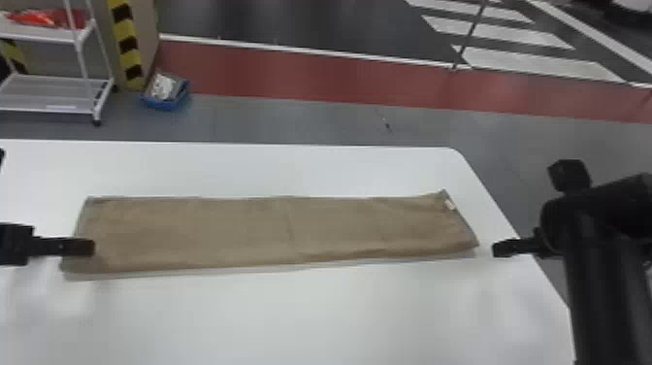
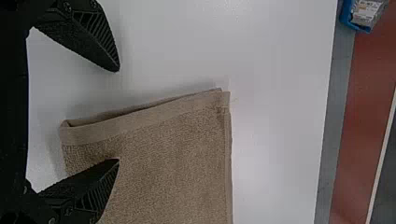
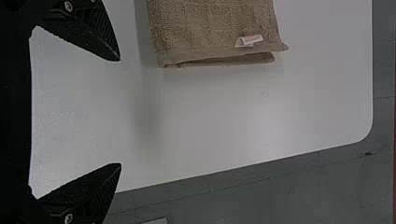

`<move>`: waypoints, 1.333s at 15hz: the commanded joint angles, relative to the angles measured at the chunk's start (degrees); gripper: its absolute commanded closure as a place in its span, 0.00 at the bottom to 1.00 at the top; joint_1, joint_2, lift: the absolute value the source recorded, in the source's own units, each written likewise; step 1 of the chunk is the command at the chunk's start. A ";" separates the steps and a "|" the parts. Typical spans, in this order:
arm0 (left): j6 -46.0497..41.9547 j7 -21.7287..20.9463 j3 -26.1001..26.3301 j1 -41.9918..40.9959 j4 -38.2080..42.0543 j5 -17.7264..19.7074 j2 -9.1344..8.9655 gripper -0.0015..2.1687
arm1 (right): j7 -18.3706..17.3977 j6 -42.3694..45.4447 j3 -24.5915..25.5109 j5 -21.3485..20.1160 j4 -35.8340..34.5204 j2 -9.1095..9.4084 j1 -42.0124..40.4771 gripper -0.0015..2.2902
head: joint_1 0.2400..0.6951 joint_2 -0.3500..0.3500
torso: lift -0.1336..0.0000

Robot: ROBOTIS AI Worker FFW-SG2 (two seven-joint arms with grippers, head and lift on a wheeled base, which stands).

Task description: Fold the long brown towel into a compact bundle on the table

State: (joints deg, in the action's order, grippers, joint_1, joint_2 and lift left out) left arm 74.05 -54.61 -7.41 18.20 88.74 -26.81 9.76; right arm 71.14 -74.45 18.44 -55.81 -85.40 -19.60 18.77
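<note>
The brown towel lies as a long, folded strip across the white table, a small white tag at its right end. At its left end is my left gripper, one finger over the towel. In the left wrist view that gripper stands open around the end edge of the towel, touching nothing that I can make out. My right gripper is just beyond the towel's right end; in the right wrist view the gripper is open with bare table between its fingers, the towel to one side.
The white table has its rounded far corner and slanting right edge near my right arm. On the floor behind stand a blue bin and a white wheeled rack.
</note>
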 commanded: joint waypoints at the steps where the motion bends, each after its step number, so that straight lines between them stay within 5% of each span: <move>1: 0.97 1.09 -0.06 0.26 0.03 0.62 -0.62 0.07 | -0.31 0.66 0.46 0.17 0.32 -0.09 -0.31 0.04 | 1.00 0.14 | 0.07; 4: 3.43 -0.23 -0.15 0.35 0.55 2.91 -0.80 0.20 | -0.66 1.89 0.99 0.17 1.38 -0.35 -0.31 0.04 | 1.00 0.12 | 0.07; 6: 3.96 -1.29 -0.50 0.35 1.87 3.70 -0.80 0.65 | -1.01 2.07 0.99 0.26 1.90 -0.35 -0.05 0.04 | 1.00 0.09 | 0.07; 8: 5.37 -0.93 -1.38 0.00 4.16 3.88 -1.15 0.98 | -1.36 2.42 0.99 0.26 2.61 -0.35 -0.05 0.04 | 1.00 0.08 | 0.07; 12: 8.53 -9.72 -2.79 0.09 6.00 5.37 -0.97 0.99 | -2.06 4.18 1.43 0.35 4.36 -0.35 0.22 0.04 | 1.00 0.05 | 0.07; 16: 8.53 -11.04 -2.70 0.17 6.00 5.02 -0.62 0.99 | -2.24 4.18 1.34 0.61 4.54 -0.35 0.22 0.04 | 1.00 0.02 | 0.07; 20: 6.77 -12.45 -3.93 0.35 5.21 4.93 2.72 0.99 | -2.24 4.70 1.43 0.61 4.54 -0.35 0.22 0.04 | 1.00 0.04 | 0.07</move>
State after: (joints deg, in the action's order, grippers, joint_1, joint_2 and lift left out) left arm 81.75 -66.98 -10.67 18.60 94.41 -21.83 11.16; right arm 68.90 -69.99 19.85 -55.19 -80.86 -19.95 18.98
